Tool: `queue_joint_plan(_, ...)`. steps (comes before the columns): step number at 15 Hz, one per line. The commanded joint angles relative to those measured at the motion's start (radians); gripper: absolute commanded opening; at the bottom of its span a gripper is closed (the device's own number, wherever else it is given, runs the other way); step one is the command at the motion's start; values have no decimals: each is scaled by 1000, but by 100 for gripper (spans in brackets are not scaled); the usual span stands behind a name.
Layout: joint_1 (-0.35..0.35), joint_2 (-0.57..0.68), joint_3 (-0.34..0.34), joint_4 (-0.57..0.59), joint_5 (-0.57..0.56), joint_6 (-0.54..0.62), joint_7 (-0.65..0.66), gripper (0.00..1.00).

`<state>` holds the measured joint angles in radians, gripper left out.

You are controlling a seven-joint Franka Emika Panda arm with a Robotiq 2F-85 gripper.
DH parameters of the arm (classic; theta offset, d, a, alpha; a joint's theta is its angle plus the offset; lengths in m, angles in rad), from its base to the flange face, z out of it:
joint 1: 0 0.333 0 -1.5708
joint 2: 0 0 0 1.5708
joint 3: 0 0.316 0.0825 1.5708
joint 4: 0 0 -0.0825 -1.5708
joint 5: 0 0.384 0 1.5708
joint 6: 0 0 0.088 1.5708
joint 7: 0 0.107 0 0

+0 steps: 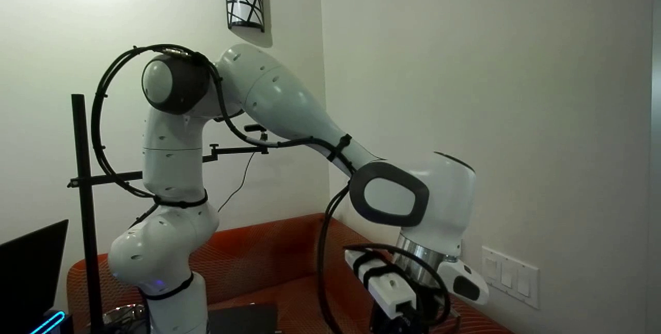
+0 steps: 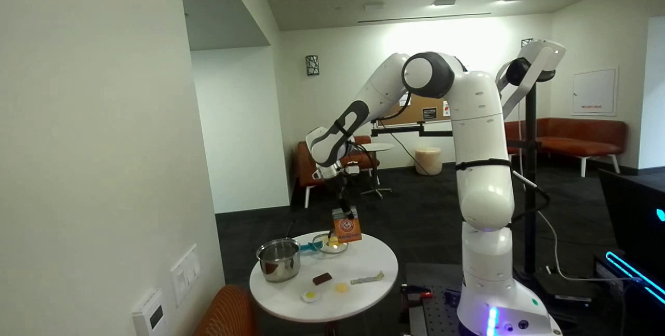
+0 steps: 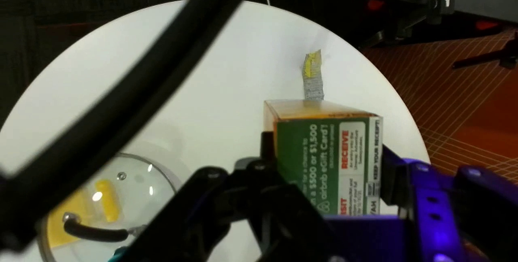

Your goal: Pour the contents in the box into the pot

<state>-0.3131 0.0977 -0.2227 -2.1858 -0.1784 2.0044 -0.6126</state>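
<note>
The box (image 2: 347, 228), an orange carton with a round emblem, hangs above the round white table in an exterior view, nearly upright with a slight lean. My gripper (image 2: 346, 212) holds it by its upper end. Seen from the wrist, the box's green printed end (image 3: 311, 148) fills the space between the fingers, and the gripper (image 3: 328, 162) presses on it from both sides. Whether the far end is open is hidden. The pot (image 2: 279, 262), shiny steel and without a lid on it, stands at the table's left, apart from the box.
A glass lid (image 3: 141, 185) with a dark handle lies beside the pot, yellow pieces showing at it. On the table (image 2: 291, 302) are a brown block (image 2: 322, 278), a toy egg (image 2: 309, 296), a yellow disc (image 2: 341, 287) and a grey-yellow strip (image 3: 313, 77). A wall (image 2: 119, 118) rises beyond the pot.
</note>
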Motion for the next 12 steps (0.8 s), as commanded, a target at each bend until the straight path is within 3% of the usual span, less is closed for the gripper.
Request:
queue_joint_plan(1,7,-44,-20,-99,-32,84,59,28)
queue_joint_plan(7,-9,-3,-44,-198,5,299,75,28)
queue_joint_plan(12,-23,59,-53,-218,15,397,82,28)
